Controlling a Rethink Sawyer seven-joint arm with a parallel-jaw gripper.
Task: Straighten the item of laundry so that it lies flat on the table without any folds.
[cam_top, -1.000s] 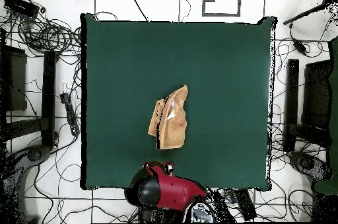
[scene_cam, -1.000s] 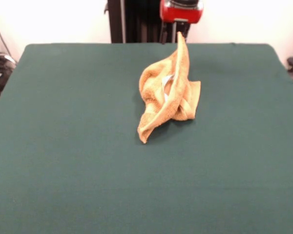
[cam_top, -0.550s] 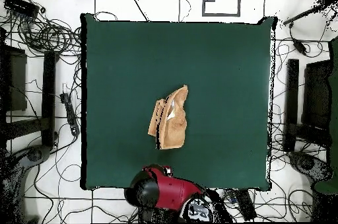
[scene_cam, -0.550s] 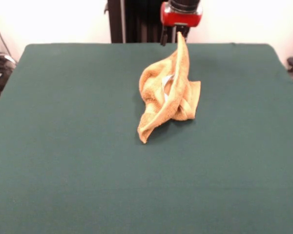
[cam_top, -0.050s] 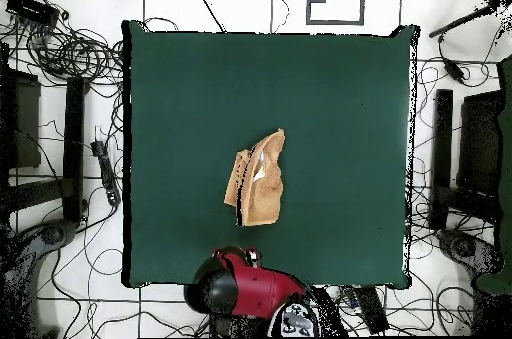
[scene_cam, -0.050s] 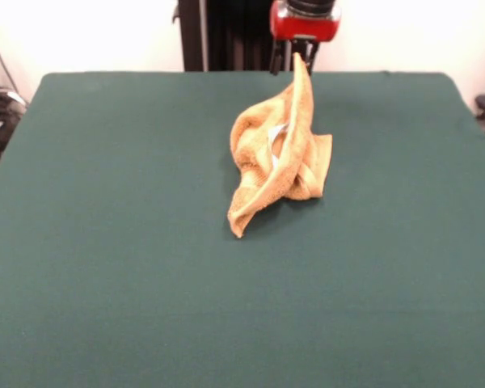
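Illumination is bright and even. In the front view the wall behind the table [scene_cam, -0.050s: 105,242] is overexposed to white. The towel [scene_cam, -0.050s: 279,158] casts a soft, short shadow mainly beneath its front side, so light probably arrives from above. Focus is slightly soft throughout.

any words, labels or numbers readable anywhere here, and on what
None can be read.
The towel shows a small white tag, too small to tell whether anything is printed on it.
The green table is plain, with no markings.
The red arm shows no legible lettering.
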